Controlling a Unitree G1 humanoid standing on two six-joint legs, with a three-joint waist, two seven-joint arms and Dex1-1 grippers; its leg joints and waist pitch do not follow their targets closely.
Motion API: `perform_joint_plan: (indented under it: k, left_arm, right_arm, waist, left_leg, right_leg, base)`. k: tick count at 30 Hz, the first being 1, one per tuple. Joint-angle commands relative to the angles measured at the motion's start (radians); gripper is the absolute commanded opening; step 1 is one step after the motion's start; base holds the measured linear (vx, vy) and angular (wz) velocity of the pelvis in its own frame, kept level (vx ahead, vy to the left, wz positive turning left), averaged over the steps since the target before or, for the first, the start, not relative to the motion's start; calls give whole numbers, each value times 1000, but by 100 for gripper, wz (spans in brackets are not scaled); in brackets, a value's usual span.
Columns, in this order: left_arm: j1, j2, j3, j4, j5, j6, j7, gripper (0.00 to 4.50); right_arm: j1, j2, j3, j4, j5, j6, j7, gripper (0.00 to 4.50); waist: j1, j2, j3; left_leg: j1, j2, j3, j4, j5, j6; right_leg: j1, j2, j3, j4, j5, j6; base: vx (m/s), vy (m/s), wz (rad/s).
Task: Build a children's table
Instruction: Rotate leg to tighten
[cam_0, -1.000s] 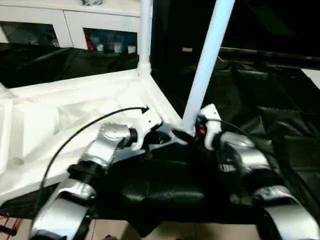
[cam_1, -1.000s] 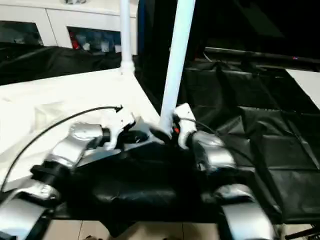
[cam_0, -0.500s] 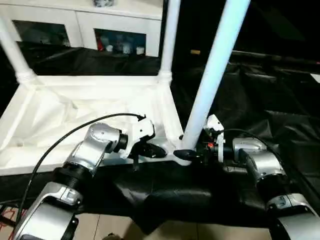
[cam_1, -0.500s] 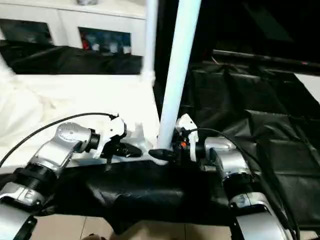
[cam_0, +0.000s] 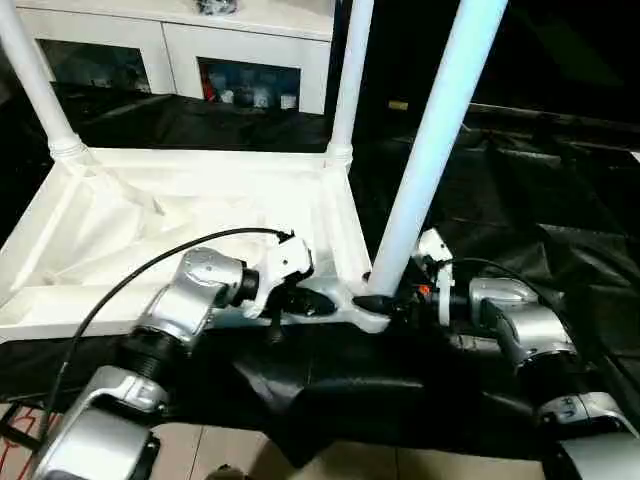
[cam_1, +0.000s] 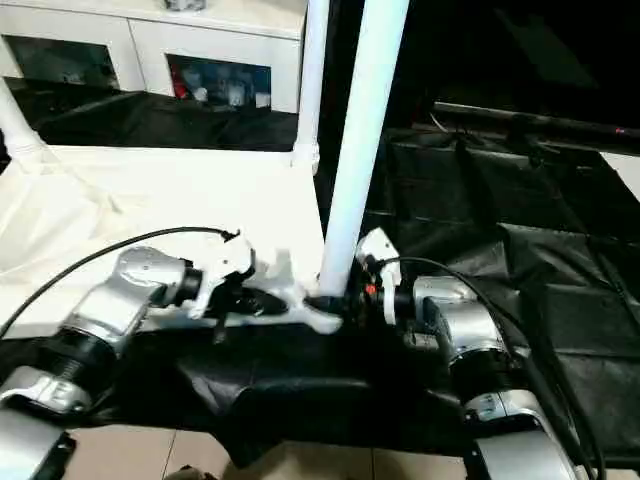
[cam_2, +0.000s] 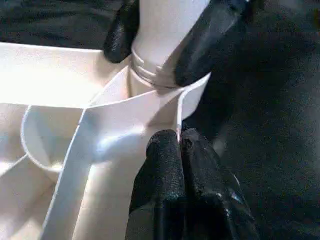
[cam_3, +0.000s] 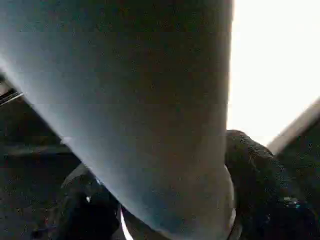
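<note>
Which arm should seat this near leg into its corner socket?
Right. The right gripper already straddles the near leg at its socket; the left gripper is shut on the table top's rim, bracing it.

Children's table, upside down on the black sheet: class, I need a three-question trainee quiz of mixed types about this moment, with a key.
1. True or false: the tabletop lies with its ribbed underside facing up.
2. How many legs stand upright in corner sockets? A) one B) three C) four
3. Fill in: the left gripper is pinched on the tabletop's thin ____ beside the near leg, whose base the right gripper grasps.

Key:
1. True.
2. B: the near leg, the far leg and the far left leg.
3. Rim.
</note>
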Motion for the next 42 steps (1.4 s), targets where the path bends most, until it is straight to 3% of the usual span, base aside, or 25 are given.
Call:
perform_joint_plan:
  k: [1,2,3,5,8,11,12,13,16,22,23,25,26,28,29,31,33,34,35,38,39,42]
  left_arm:
    - [-47,-58,12,24,19,10,131,0]
    - [-66,-98,18,48,28,25,202,0]
    - [-72,-113,20,56,30,31,224,0]
    - [-77,-126,21,60,32,35,243,0]
    - [-103,-178,25,86,38,44,319,0]
    - [-115,-200,26,105,44,37,342,0]
    - [-117,-199,17,109,53,24,336,0]
    - [-117,-199,16,110,54,23,336,0]
    - [-111,-181,-1,106,69,-17,319,0]
    - [-64,-81,-6,-23,60,-21,219,0]
    - [-59,-72,-7,-37,55,-15,204,21]
    - [-41,-34,-12,-95,35,14,141,21]
    - [-26,3,-17,-148,16,45,80,33]
    - [-21,26,-16,-173,8,62,53,50]
    - [-24,40,-12,-179,7,68,42,50]
    - [-26,46,-10,-180,7,69,39,65]
    - [-37,56,3,-179,11,82,54,75]
    - [-37,56,3,-179,11,82,54,86]
    - [-48,54,15,-167,19,92,81,93]
    - [-57,48,14,-140,46,79,139,114]
    - [-58,46,12,-134,53,81,158,114]
    - [-52,41,4,-113,45,86,155,114]
  right_arm:
    - [-3,66,38,77,-38,19,-104,263]
    - [-39,115,6,161,-54,3,-277,262]
    - [-51,133,-6,189,-57,-4,-337,261]
    - [-66,151,-20,217,-54,2,-399,260]
    - [-118,212,-70,299,-40,-4,-589,260]
    - [-137,247,-74,318,-52,-35,-626,260]
    - [-140,257,-55,320,-69,-75,-588,260]
    - [-141,259,-52,321,-71,-80,-582,294]
    - [-148,258,-69,321,-46,-79,-544,331]
    - [-129,195,-50,254,-38,-105,-436,373]
    - [-124,189,-47,243,-38,-105,-424,375]
    - [-104,165,-32,200,-39,-108,-380,375]
    - [-85,138,-22,162,-39,-112,-343,375]
    - [-74,115,-25,148,-40,-124,-319,375]
    - [-66,96,-31,136,-38,-128,-303,375]
    - [-62,87,-35,130,-36,-129,-295,375]
    - [-41,61,-39,94,-28,-128,-263,375]
    - [-41,61,-39,94,-28,-128,-263,375]
    - [-21,42,-38,53,-19,-121,-239,375]
    - [1,29,-31,9,-13,-110,-221,375]
    - [8,24,-27,-5,-13,-109,-216,375]
    - [47,2,-23,-78,-5,-86,-199,375]
  waist:
    - [-11,10,-50]
    - [-20,12,-48]
    - [-24,10,-49]
    - [-40,9,-49]
    - [-49,10,-48]
    - [-54,13,-50]
    - [-57,14,-49]
    - [-58,14,-50]
    - [-56,20,-55]
    - [-49,18,-62]
    - [-48,17,-65]
    - [-48,18,-68]
    - [-44,19,-74]
    - [-47,18,-76]
    - [-45,19,-75]
    - [-43,18,-71]
    - [-39,22,-69]
    - [-39,22,-69]
    - [-35,17,-66]
    - [-31,14,-62]
    - [-29,15,-61]
    - [-26,10,-60]
  left_leg:
    - [19,19,-11,-70,-366,-27]
    - [23,18,-15,-72,-405,-49]
    - [26,17,-17,-71,-423,-53]
    - [15,14,-27,-74,-440,-49]
    - [21,12,-27,-73,-456,-48]
    - [22,13,-28,-73,-478,-43]
    - [15,13,-30,-77,-478,-40]
    - [13,14,-31,-78,-480,-39]
    - [14,19,-29,-82,-448,-33]
    - [10,20,-20,-76,-344,-11]
    - [4,23,-20,-74,-302,0]
    - [3,21,-14,-67,-233,16]
    - [2,21,-13,-60,-139,37]
    - [6,17,-6,-51,-69,67]
    - [6,17,-5,-51,-64,73]
    - [8,16,-1,-50,-84,83]
    - [12,20,-1,-53,-130,70]
    - [12,20,-1,-53,-130,70]
    - [12,22,0,-55,-161,55]
    - [12,22,-1,-59,-210,35]
    - [14,22,-3,-60,-247,17]
    - [11,21,-4,-61,-262,8]
  right_leg:
    - [27,-37,19,-91,-377,-174]
    - [19,-38,17,-98,-457,-151]
    - [18,-37,15,-101,-477,-145]
    - [23,-40,10,-107,-532,-113]
    - [15,-36,8,-114,-549,-112]
    - [12,-36,5,-118,-536,-112]
    - [18,-34,3,-116,-515,-113]
    - [21,-35,2,-116,-507,-114]
    - [26,-35,1,-108,-368,-157]
    - [39,-37,1,-92,-239,-204]
    - [47,-39,0,-84,-187,-217]
    - [47,-35,0,-72,-86,-244]
    - [55,-33,-2,-53,48,-278]
    - [53,-26,-2,-45,162,-308]
    - [54,-25,-3,-44,174,-314]
    - [54,-28,-1,-46,153,-316]
    - [52,-30,0,-52,69,-303]
    - [52,-30,0,-52,69,-303]
    - [52,-29,0,-57,19,-284]
    - [49,-29,1,-65,-70,-259]
    - [45,-31,1,-71,-138,-236]
    - [44,-33,2,-78,-200,-208]
  base:
    - [0,0,0]
    - [0,0,0]
    - [0,0,0]
    - [0,0,0]
    - [0,0,0]
    - [0,0,0]
    - [0,0,0]
    - [0,0,0]
    - [0,0,0]
    - [0,0,0]
    - [0,0,0]
    - [61,-18,-1]
    - [62,-17,0]
    - [58,-4,-1]
    - [54,1,-1]
    - [0,0,0]
    - [0,0,0]
    - [0,0,0]
    - [0,0,0]
    - [0,0,0]
    - [0,0,0]
    - [0,0,0]
